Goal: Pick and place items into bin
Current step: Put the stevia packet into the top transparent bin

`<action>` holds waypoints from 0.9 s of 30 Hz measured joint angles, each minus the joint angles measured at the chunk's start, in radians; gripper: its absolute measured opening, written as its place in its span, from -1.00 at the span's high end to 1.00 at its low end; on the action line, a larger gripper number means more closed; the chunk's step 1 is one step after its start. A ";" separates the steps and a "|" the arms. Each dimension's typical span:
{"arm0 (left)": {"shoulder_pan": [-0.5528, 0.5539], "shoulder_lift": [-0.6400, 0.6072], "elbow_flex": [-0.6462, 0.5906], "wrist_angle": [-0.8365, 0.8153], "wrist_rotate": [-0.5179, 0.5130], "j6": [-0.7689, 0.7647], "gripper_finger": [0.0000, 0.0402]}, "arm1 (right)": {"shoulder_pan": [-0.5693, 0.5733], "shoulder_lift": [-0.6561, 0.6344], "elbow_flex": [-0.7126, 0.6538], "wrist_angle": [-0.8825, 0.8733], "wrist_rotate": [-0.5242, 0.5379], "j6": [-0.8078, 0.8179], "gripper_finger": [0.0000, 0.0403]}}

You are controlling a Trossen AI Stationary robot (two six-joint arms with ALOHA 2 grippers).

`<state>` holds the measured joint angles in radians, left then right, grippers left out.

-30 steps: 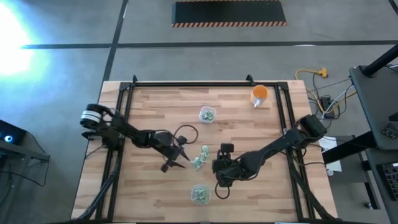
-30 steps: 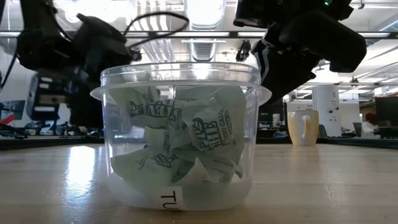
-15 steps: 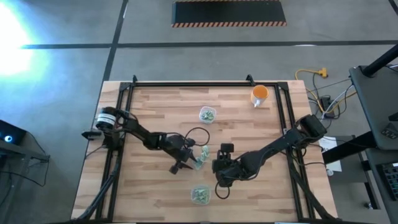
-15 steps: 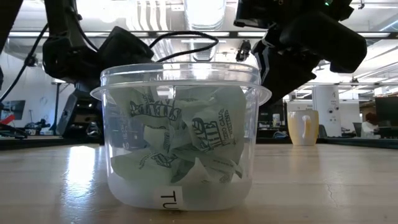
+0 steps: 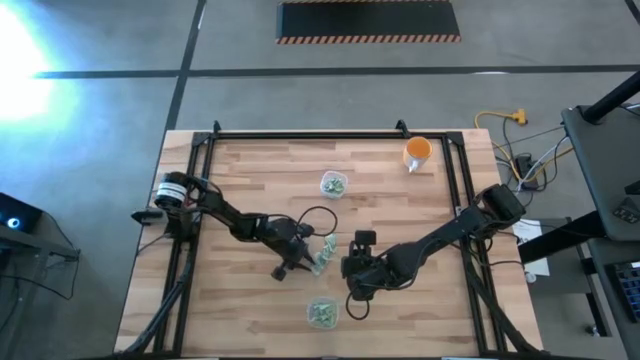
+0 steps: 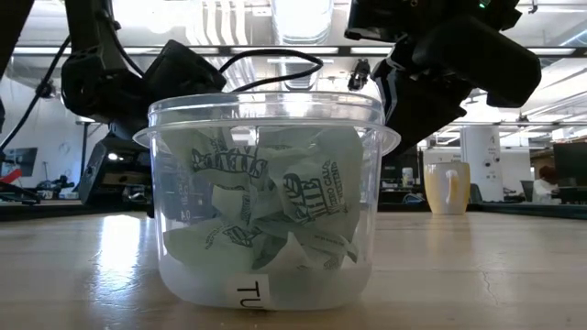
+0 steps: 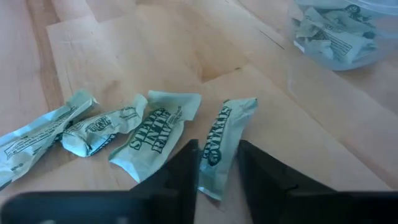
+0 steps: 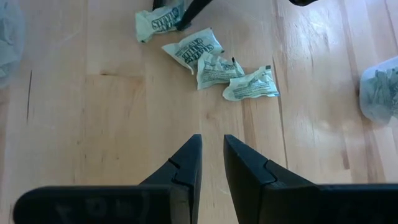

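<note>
On a wooden table (image 5: 250,190), the left gripper (image 7: 217,171) straddles one end of a packet (image 7: 222,140), the end one of four lying in a loose row (image 8: 205,53) at mid-table. Its two fingers (image 7: 183,171) stand either side of the wrapper, a narrow gap apart and apparently just meeting the edges; whether they have pinched it yet cannot be told.

The step in hand looks like the grasp. Done well, it means squeezing squarely on this wrapper alone, clear of the neighbouring packet (image 7: 155,130) just beside it, then lifting straight up before carrying it to a bin (image 6: 266,202), already part-filled.

The right gripper (image 8: 211,165) waits near the row, empty, fingers nearly together above bare wood.
</note>
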<state>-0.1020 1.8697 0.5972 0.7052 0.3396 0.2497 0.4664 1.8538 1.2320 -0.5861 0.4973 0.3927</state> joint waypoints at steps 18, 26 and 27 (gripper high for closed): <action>0.003 -0.076 -0.031 -0.079 -0.034 0.028 1.00 | 0.000 0.000 0.000 -0.001 -0.001 0.000 0.72; 0.003 -0.221 -0.075 -0.157 -0.086 0.046 1.00 | 0.000 -0.001 0.000 -0.002 -0.001 0.000 0.72; 0.003 -0.233 -0.079 -0.152 -0.096 0.046 1.00 | 0.000 -0.001 0.000 -0.002 -0.002 0.000 0.72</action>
<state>-0.0994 1.6363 0.5178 0.5535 0.2431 0.2955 0.4667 1.8530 1.2320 -0.5880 0.4957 0.3927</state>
